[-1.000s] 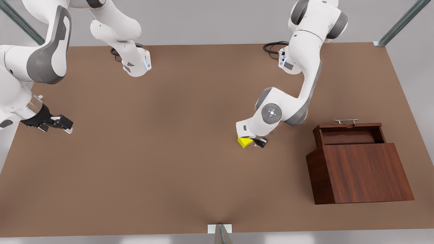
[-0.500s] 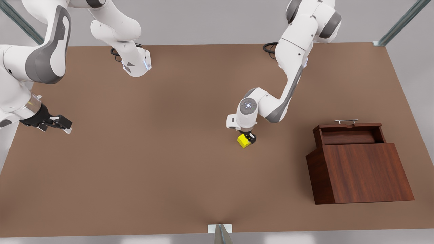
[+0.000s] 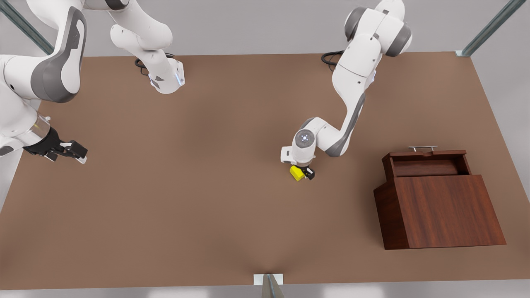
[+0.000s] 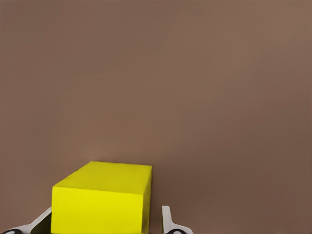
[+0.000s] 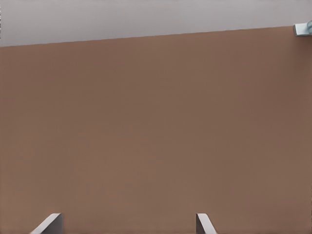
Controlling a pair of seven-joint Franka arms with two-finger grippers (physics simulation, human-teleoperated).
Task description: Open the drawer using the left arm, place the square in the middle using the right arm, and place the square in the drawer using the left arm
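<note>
1. Two fingers (image 4: 167,222) of my left tool (image 3: 305,173) stand either side of the square (image 4: 100,200). One is against a side face and the other just clear of it, so the tool is spread a little wider than the cube and not yet clamped.
2. The square (image 3: 296,172) sits flat on the desk (image 3: 207,186), well apart from the drawer (image 3: 426,165) on the side toward the desk's middle.
3. I judge it a stiff, light block with plain smooth faces. It should not crush but may slip or twist, so I would take it on two opposite flat faces, low and centred, never across a corner.
4. The drawer stands pulled out of its cabinet (image 3: 447,211), its tray bare and its silver handle (image 3: 422,147) on the far edge.
5. My right tool (image 3: 74,153) waits farthest from the drawer, across the desk, spread wide and holding nothing.
</note>
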